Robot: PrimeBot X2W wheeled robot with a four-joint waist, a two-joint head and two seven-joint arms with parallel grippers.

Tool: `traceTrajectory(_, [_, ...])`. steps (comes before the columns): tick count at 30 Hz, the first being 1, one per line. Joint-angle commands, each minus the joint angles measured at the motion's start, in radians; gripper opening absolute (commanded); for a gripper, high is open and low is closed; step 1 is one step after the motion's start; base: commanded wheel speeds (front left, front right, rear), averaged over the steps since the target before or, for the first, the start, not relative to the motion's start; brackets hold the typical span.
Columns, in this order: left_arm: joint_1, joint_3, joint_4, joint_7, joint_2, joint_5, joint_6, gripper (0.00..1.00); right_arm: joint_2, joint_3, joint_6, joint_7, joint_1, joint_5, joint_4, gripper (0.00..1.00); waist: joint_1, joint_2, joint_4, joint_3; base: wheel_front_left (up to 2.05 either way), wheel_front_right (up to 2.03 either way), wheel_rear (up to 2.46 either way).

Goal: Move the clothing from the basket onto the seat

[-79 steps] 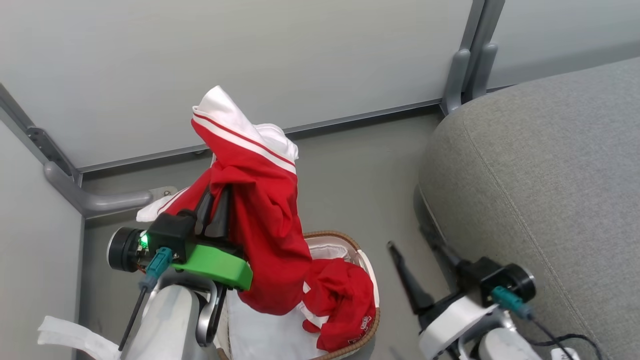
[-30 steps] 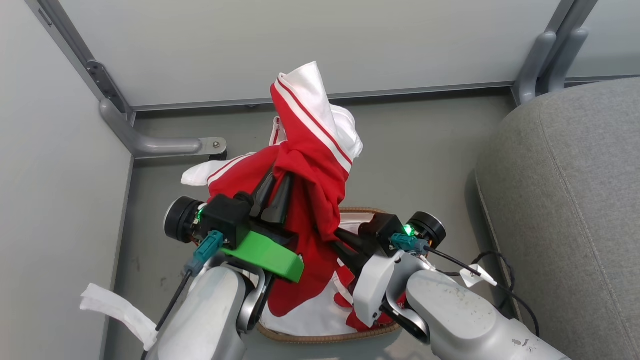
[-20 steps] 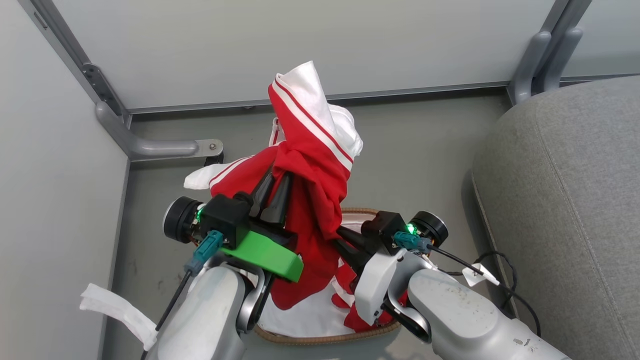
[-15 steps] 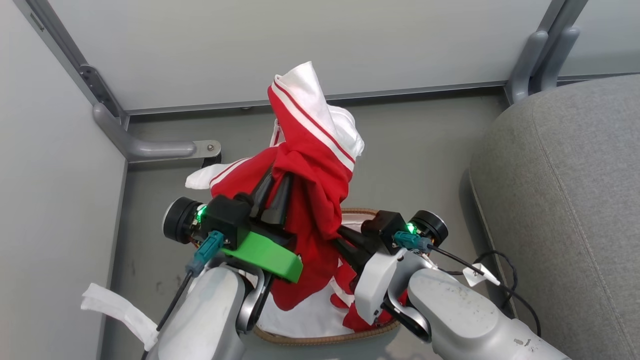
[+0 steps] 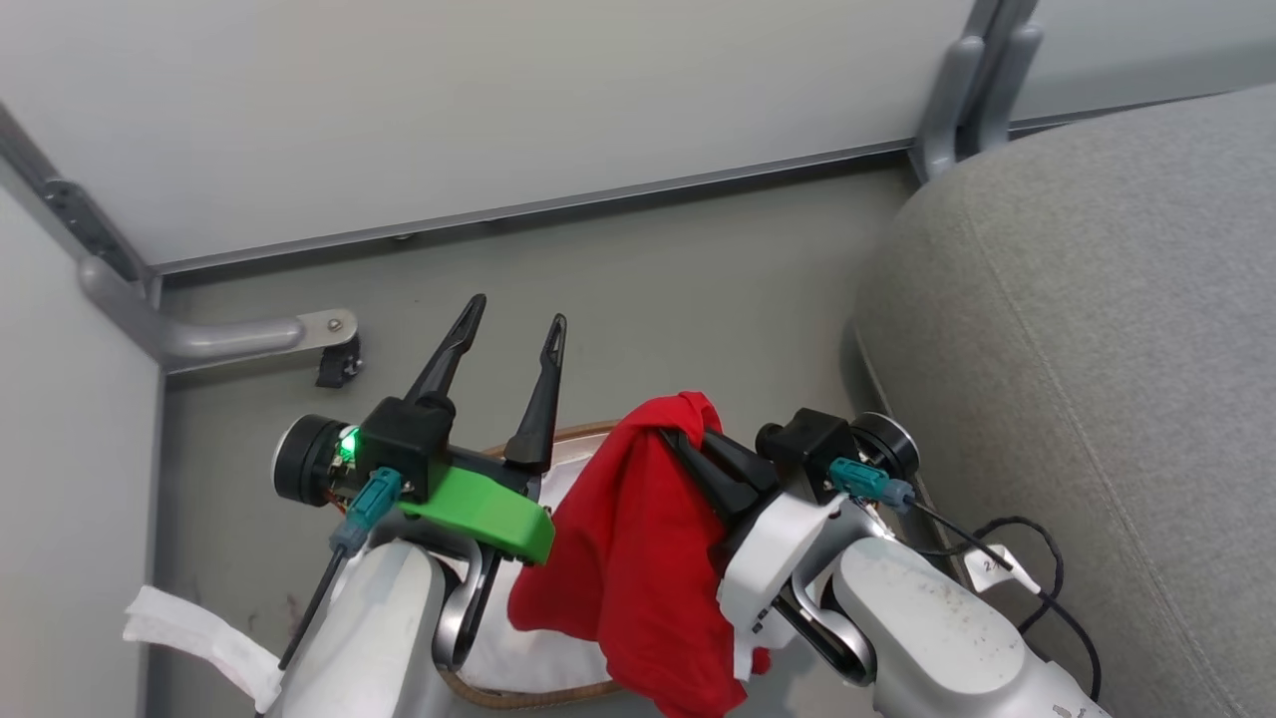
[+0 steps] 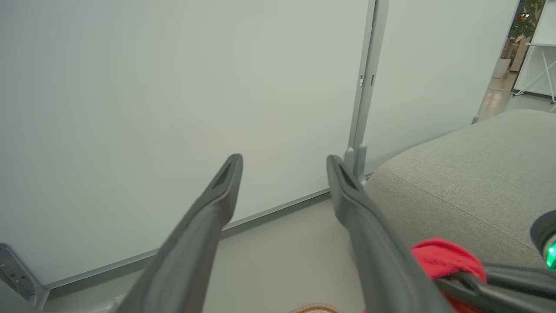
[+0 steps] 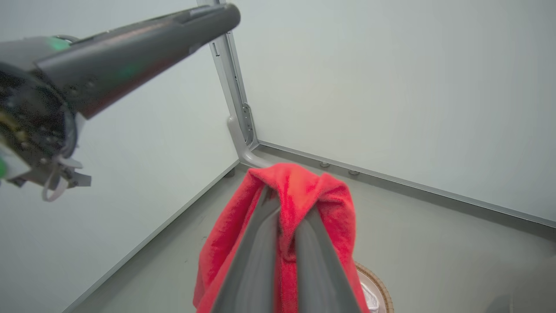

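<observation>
Right end effector pinches the red clothing, fingers nearly together, fabric draped over them; left end effector gapes wide, empty, above the basket.

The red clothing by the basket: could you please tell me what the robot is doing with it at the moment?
The robot's right tool is shut on a red garment and holds it up, so the cloth hangs draped from the tool over the basket. The left tool is open and holds nothing, with its jaws apart and pointing toward the wall. The garment is not yet on the grey seat at the robot's right.
</observation>
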Motion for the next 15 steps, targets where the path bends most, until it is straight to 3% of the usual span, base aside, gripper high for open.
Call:
traceTrajectory(1, [0.015,0.016,-0.004,0.0,0.003,0.004,-0.003,1.0,-0.003,-0.011,-0.001,-0.002,0.021,-0.008,-0.015,0.0,0.0,0.0,-0.091,0.0,0.0,0.0,0.0])
traceTrajectory(15, [0.079,0.04,-0.01,0.0,0.009,0.025,-0.013,1.0,-0.002,-0.134,-0.001,-0.002,0.111,-0.096,-0.158,0.0,0.0,0.0,-0.388,-0.011,0.0,0.0,0.0])
